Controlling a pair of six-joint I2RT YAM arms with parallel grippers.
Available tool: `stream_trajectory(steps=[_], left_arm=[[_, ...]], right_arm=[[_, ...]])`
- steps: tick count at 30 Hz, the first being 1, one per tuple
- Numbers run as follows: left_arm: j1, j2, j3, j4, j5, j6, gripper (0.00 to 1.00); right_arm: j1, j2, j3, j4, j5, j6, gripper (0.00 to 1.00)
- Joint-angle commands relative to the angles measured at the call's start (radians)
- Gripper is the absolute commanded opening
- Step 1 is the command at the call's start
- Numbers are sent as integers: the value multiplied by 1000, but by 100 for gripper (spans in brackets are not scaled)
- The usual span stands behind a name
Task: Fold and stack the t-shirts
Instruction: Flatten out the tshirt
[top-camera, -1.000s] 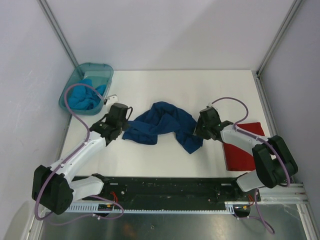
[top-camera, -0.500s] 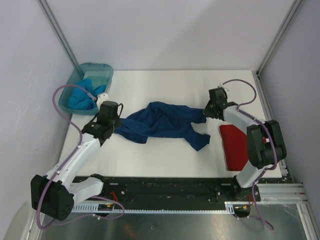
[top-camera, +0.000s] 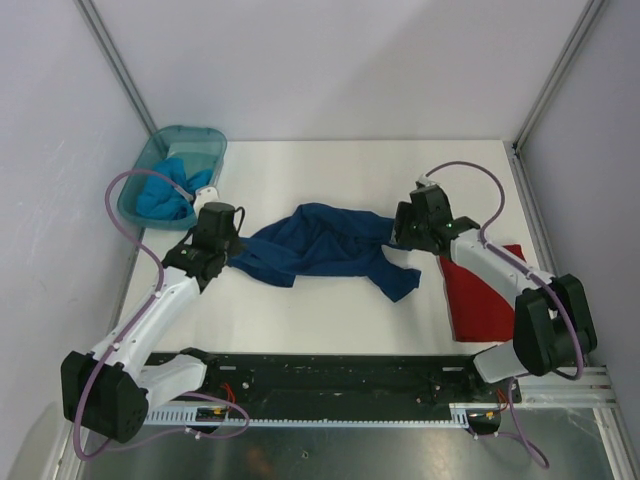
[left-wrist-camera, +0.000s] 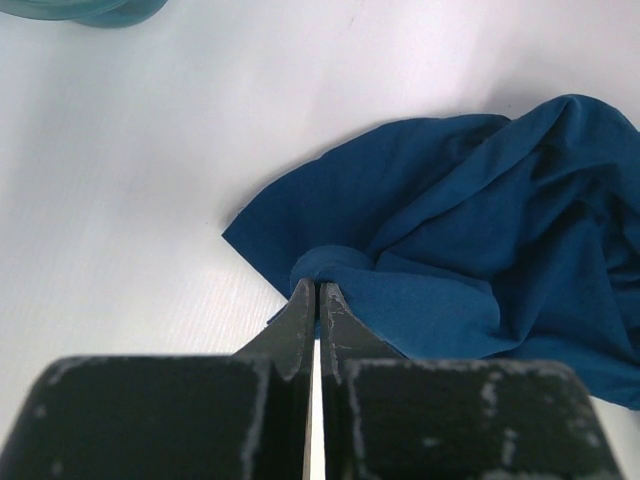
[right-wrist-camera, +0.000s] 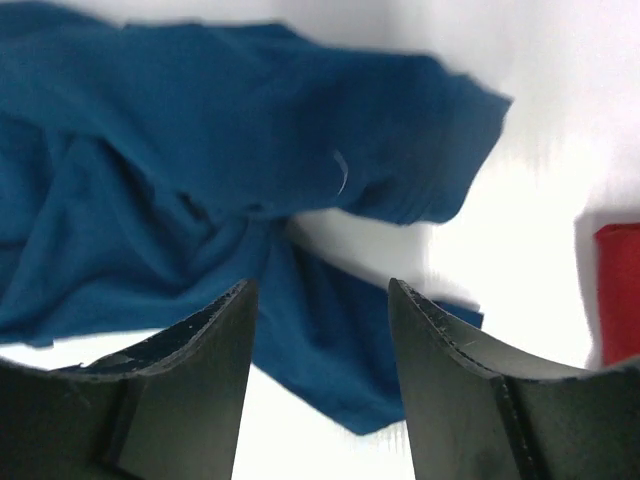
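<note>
Navy shirt sprawled mid-table, pinched at one end

We see the navy t-shirt (top-camera: 320, 245) lying crumpled across the middle of the table (top-camera: 330, 170). Our left gripper (left-wrist-camera: 317, 290) is clamped tight on a fold at the shirt's left edge. Our right gripper (right-wrist-camera: 320, 290) is over the right end, jaws spread and gripping nothing. The red t-shirt (top-camera: 480, 295) lies flat at the right. The turquoise t-shirt (top-camera: 165, 195) sits in the teal tub (top-camera: 195, 140), far left.

A crumpled navy t-shirt (top-camera: 320, 245) stretches over the table (top-camera: 330, 170) between the left hand (top-camera: 234, 250) and the right hand (top-camera: 403, 235), touching only the left. A red t-shirt (top-camera: 472, 310) lies outside the right hand. A turquoise t-shirt (top-camera: 160, 198) fills a teal tub (top-camera: 190, 135) beyond the left hand.
</note>
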Motion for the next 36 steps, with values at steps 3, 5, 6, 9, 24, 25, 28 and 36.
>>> stream_trajectory(steps=[3,5,6,9,24,25,28,36], left_arm=[[8,-12,20,4,13,22,0],[7,-12,20,4,14,24,0],[9,-14,19,3,14,25,0],[10,-18,18,3,13,27,0],[11,-30,57,-1,16,52,0],[11,-33,68,-1,17,61,0],[10,-40,117,-1,42,103,0],[10,-121,266,0,123,162,0]], right_arm=[[58,9,-81,53,-121,-73,59],[82,35,-83,69,-122,-83,60],[89,50,-83,78,-122,-84,60],[94,99,-83,107,-133,-82,61],[95,153,-64,115,-127,-1,5],[87,124,-57,96,-115,7,2],[21,-20,-25,20,-105,32,0],[-102,-405,177,-172,-32,34,0]])
